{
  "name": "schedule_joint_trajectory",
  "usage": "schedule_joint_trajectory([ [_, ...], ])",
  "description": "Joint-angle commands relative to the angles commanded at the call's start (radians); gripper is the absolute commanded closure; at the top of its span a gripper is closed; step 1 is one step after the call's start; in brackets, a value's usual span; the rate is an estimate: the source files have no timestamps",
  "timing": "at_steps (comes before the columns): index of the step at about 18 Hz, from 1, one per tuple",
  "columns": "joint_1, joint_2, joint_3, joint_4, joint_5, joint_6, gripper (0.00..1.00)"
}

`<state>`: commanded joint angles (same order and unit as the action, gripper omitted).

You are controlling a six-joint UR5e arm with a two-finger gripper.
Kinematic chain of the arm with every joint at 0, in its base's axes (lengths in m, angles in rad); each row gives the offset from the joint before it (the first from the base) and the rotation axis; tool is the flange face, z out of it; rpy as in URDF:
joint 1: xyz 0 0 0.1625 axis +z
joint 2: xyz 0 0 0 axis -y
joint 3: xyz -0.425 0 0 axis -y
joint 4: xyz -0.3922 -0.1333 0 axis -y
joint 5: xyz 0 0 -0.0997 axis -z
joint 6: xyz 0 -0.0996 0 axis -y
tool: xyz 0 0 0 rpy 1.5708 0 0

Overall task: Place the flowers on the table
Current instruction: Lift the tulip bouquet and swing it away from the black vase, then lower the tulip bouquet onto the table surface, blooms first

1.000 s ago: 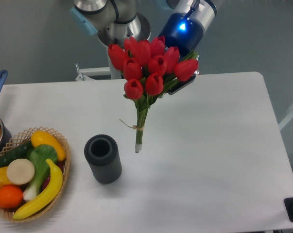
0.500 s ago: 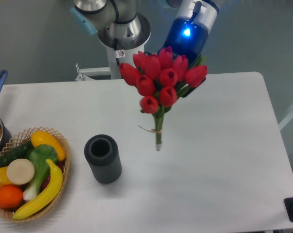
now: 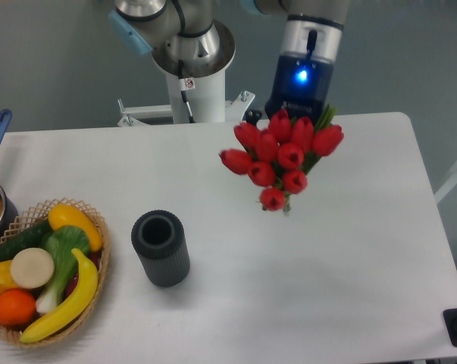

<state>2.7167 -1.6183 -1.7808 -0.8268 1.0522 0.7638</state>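
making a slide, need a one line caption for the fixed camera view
Robot hand holds the red tulips above the white table, right of a dark ribbed vase and a fruit basket.

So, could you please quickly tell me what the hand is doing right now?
Hand: hidden behind the flowers; it carries the bunch above the table, closed on it.

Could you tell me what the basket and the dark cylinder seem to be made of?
Basket: woven wicker or rattan, tan and matte, with an open lattice rim. Cylinder: dark grey, matte, finely ribbed wall, open top; probably rubber or plastic, though the look leaves that open.
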Motion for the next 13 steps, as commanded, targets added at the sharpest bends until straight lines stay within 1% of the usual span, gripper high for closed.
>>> schedule_joint_trajectory([
  [2,0.002,-0.002,-0.018,-0.021,0.023,0.003,0.62],
  [4,0.002,-0.012,-0.037,-0.051,0.09,0.009,0.62],
  [7,0.003,-0.044,-0.066,-0.055,0.187,0.037,0.62],
  [9,0.008,-0.055,-0.077,-0.057,0.195,0.051,0.62],
  [11,0.029,-0.063,-0.089,-0.061,0.204,0.052,0.62],
  [13,0.04,-0.069,-0.104,-0.063,0.245,0.061,0.62],
])
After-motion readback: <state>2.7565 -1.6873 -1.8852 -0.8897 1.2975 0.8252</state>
